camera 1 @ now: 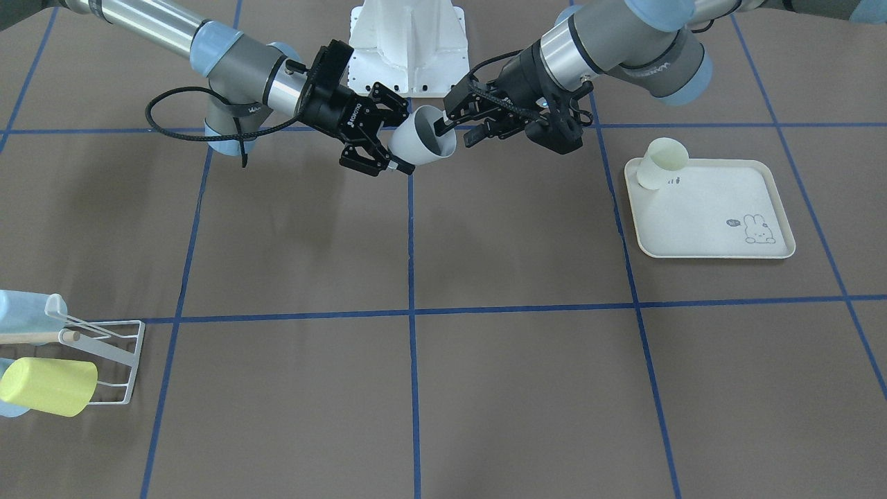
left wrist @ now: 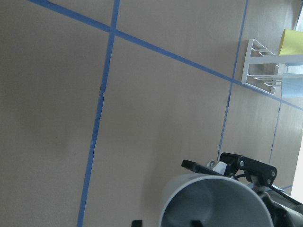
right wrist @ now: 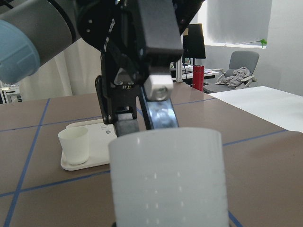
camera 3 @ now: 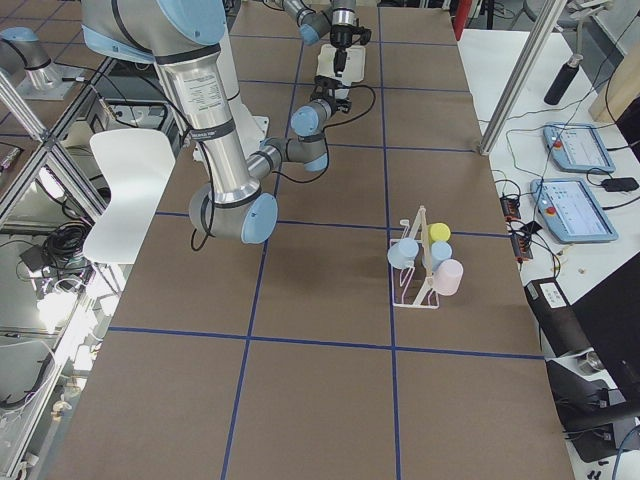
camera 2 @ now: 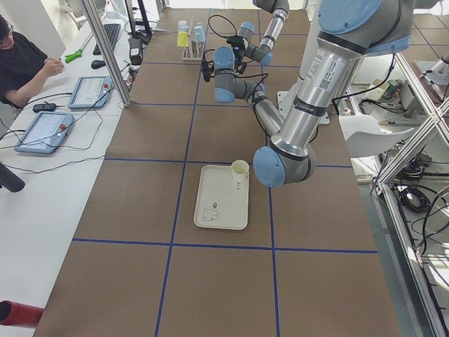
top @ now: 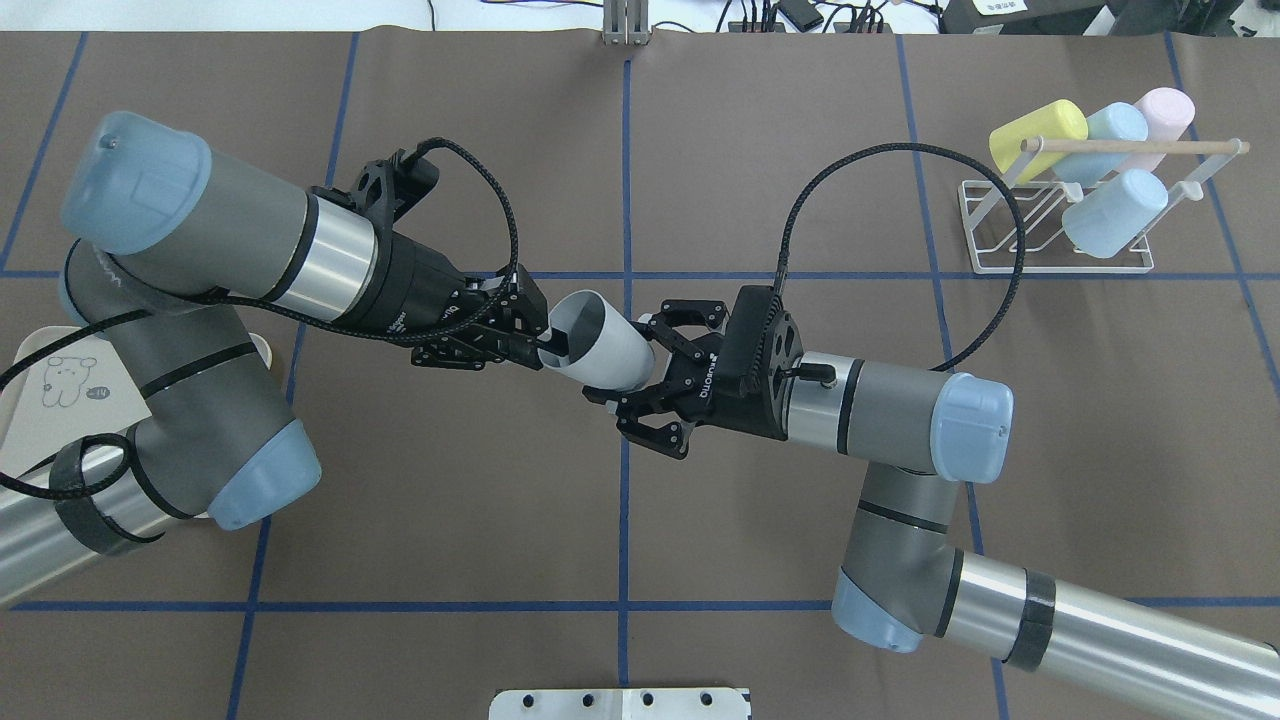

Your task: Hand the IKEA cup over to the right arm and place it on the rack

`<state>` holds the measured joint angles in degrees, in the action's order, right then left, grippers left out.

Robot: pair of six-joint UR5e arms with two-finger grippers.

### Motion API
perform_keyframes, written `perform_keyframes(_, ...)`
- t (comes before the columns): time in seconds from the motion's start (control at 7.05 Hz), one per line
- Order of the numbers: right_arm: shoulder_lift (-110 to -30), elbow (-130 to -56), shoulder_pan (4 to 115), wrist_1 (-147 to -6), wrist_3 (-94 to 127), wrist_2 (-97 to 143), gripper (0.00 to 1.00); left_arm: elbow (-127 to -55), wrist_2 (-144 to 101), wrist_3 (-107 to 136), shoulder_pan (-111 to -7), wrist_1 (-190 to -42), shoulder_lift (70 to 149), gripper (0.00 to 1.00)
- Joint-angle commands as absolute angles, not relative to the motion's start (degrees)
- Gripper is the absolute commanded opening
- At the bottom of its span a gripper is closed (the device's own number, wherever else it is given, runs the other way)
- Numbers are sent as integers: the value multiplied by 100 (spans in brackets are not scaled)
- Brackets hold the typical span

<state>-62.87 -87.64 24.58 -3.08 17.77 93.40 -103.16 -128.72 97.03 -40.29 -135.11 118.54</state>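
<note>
A: Brown mat (camera 1: pixel 485 388) with a blue tape grid, both arms over its middle. How far along was the task?

B: Mid-handover. The cup (camera 1: pixel 426 138) hung on its side in the air between the two grippers, clear of the mat. No placing was done. The rack (top: pixel 1050 255) stood well apart, off toward the far corner on the right arm's side, with four cups on it.

A: Who had the cup?

B: The left gripper (top: pixel 548 345) was opening at the rim, one finger inside the mouth and one outside. The right gripper (top: pixel 630 365) faced it, fingers spread wide to either side of the base end. I could not tell whether its pads pressed the wall or stood just off it.

A: Poses?

B: The left arm (top: pixel 250 240) reached in with its wrist slanting down. The right arm (top: pixel 900 420) was bent at the elbow, wrist aimed along the cup's axis. The grippers were nearly nose to nose.

A: What was left?

B: By my reading: full left release, carry to the rack, seat on a peg. A pale cup (camera 1: pixel 662 163) sat on the tray (camera 1: pixel 714 242).
</note>
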Motion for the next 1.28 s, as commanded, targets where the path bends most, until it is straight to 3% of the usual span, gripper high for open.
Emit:
perform_keyframes(0.0,-6310,-8850,2766,-900,1723,9404,29,-10257,-12858,9660,-4305,-13361,11752,100)
perform_keyframes(0.28,-6555,-9610,2979,-2495,990,9413,26,-10519,-12858,8699,-4534,-12259,11716,100)
perform_keyframes(0.71,-6566,-11412,3303,-6649,-565,9352,21,-11519,-12693,5986,-5253,-9509,11322,100)
perform_keyframes(1.14,-6356,-12005,4005,-9361,-2603,9316,22,-11927,-12059,3698,-5963,-8851,10286,100)
